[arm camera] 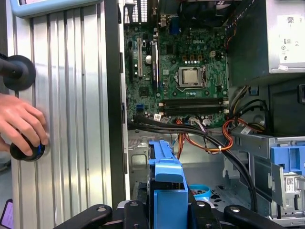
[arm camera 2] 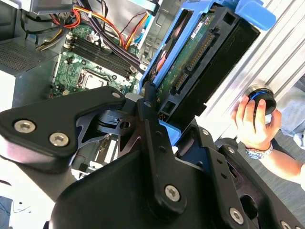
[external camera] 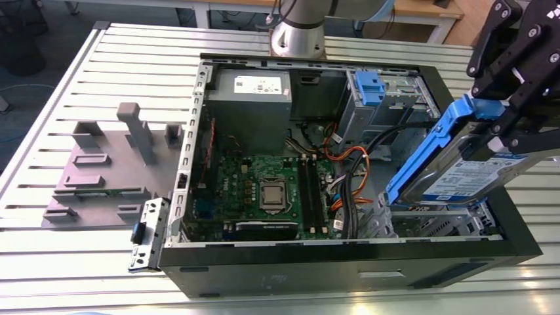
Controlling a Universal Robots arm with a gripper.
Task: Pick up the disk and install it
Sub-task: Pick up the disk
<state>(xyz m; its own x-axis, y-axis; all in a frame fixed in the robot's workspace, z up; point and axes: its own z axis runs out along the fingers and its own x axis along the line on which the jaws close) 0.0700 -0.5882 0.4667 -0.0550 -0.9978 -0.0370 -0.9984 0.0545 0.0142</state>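
Exterior view: disk (external camera: 477,177) slants, long axis steeply upward.

I see the disk (external camera: 468,176) tilted over the case (external camera: 350,269) at the exterior view's right. At the exterior view's left, a fixture block (external camera: 96,178) lies on the table (external camera: 52,262).

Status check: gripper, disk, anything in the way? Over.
Gripper shut on disk. Disk tilted above the open computer case, not installed. Black cables cross the case near it; a person's hand on a knob beside the case.
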